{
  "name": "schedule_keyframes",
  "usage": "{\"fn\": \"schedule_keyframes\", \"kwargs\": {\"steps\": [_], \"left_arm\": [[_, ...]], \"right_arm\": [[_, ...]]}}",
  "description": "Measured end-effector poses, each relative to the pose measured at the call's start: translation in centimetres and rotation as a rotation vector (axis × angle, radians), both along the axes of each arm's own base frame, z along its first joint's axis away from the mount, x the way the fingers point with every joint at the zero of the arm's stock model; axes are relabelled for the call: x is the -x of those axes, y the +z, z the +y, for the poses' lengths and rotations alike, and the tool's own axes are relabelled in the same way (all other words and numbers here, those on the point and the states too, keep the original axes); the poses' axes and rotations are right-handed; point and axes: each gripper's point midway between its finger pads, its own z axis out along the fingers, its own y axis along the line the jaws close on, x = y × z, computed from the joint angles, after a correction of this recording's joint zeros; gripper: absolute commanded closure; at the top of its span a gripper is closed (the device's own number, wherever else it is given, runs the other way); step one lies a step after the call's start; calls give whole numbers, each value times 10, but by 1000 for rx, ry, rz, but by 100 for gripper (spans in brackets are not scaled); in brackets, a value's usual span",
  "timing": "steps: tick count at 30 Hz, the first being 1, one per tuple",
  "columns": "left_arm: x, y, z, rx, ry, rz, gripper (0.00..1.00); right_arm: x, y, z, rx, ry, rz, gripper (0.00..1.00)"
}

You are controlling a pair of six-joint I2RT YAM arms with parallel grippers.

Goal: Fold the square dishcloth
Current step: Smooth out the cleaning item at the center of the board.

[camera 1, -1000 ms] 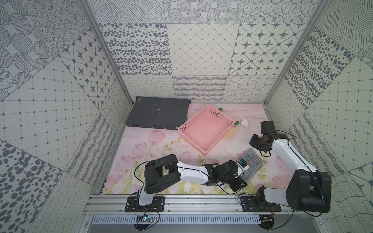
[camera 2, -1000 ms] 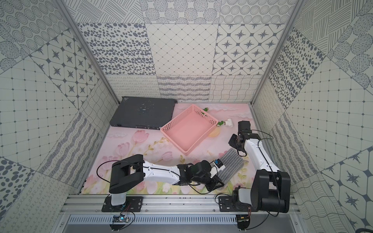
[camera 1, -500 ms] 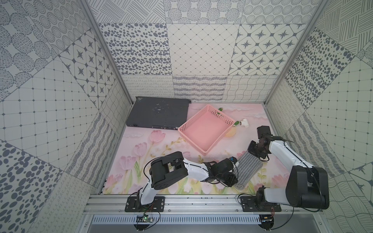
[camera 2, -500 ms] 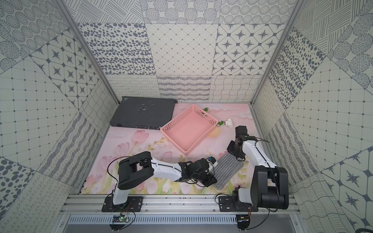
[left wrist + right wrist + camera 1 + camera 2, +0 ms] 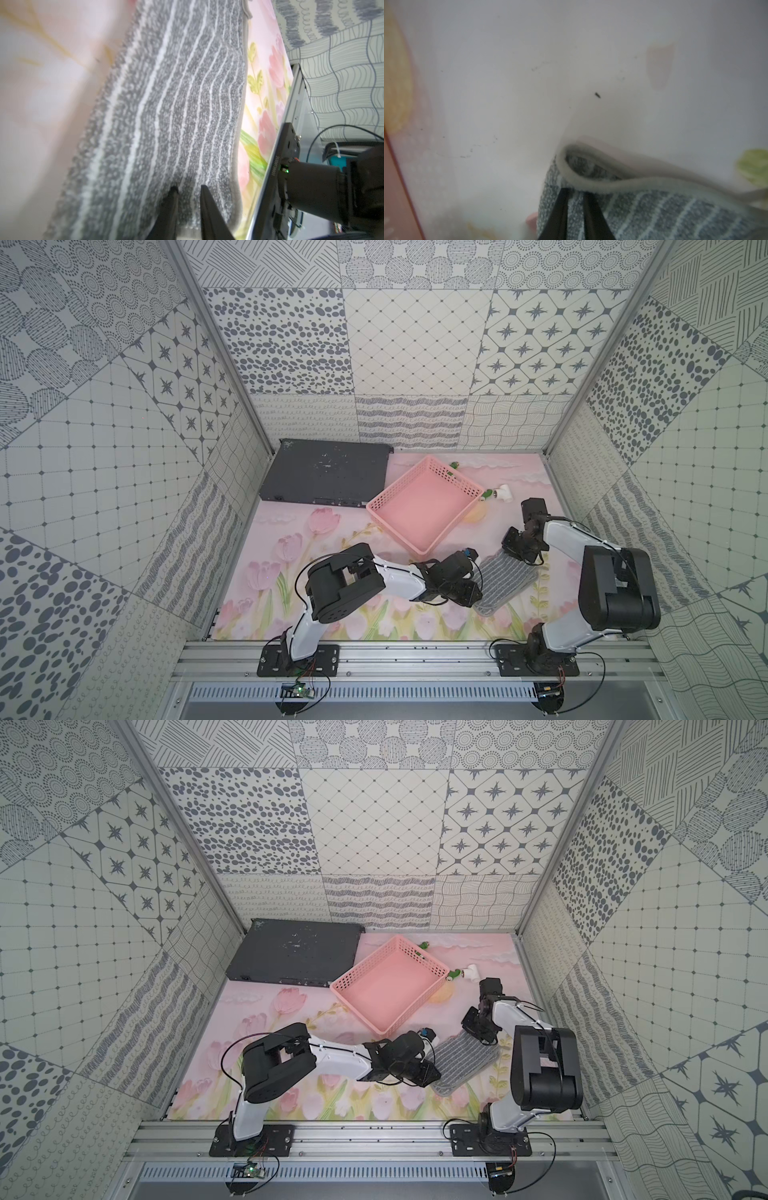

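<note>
**Currently: both your grippers are pinched on the cloth**

The square dishcloth (image 5: 505,585) lies on the floral mat (image 5: 291,572), front right of the cell, between the two arms. It runs as a diagonal strip and is mostly flat in both top views (image 5: 465,1060). It sits near the closest corner of the pink basket (image 5: 397,481) but does not touch it.

Your left gripper (image 5: 478,599) is at the strip's near end, low on the mat. The left wrist view shows the left gripper (image 5: 188,188) with jaws almost together. Its fingers (image 5: 168,207) press into the grey pile, and a narrow ridge of cloth is nipped in the gap. The stripes bend toward that spot.

Your right gripper (image 5: 521,560) is at the strip's far end. The right wrist view shows the right gripper (image 5: 576,190) with the same narrow gap. Its fingers (image 5: 562,207) close on the cloth right at the pale hem. The hem is raised and curled over the tips there. You can't tell from that view how far off the mat the edge is.

Elsewhere you've got a flat black box (image 5: 328,472) at the back left. A small green-and-white part (image 5: 498,491) lies just behind the basket.
</note>
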Motion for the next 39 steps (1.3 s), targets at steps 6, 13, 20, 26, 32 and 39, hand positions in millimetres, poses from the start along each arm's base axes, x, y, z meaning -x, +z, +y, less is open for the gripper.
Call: {"fn": "schedule_keyframes", "kwargs": {"steps": [6, 13, 20, 26, 32, 39], "left_arm": [[-38, 2, 18, -54, 71, -68, 79], [-54, 12, 41, -124, 110, -134, 71], [-49, 38, 44, -99, 98, -157, 66], [-37, 53, 37, -75, 78, -162, 68], [-24, 46, 17, -71, 40, -135, 73], [-3, 27, 0, -82, -11, -86, 75]], "right_arm": [[-34, 8, 3, -22, 3, -64, 83], [-56, 22, -1, -4, 9, -119, 81], [-56, 38, -10, 24, 14, -150, 75], [-45, 68, -18, 57, 10, -209, 74], [-23, 60, -24, 67, -5, -174, 75], [8, 22, -33, 60, -39, -40, 78]]}}
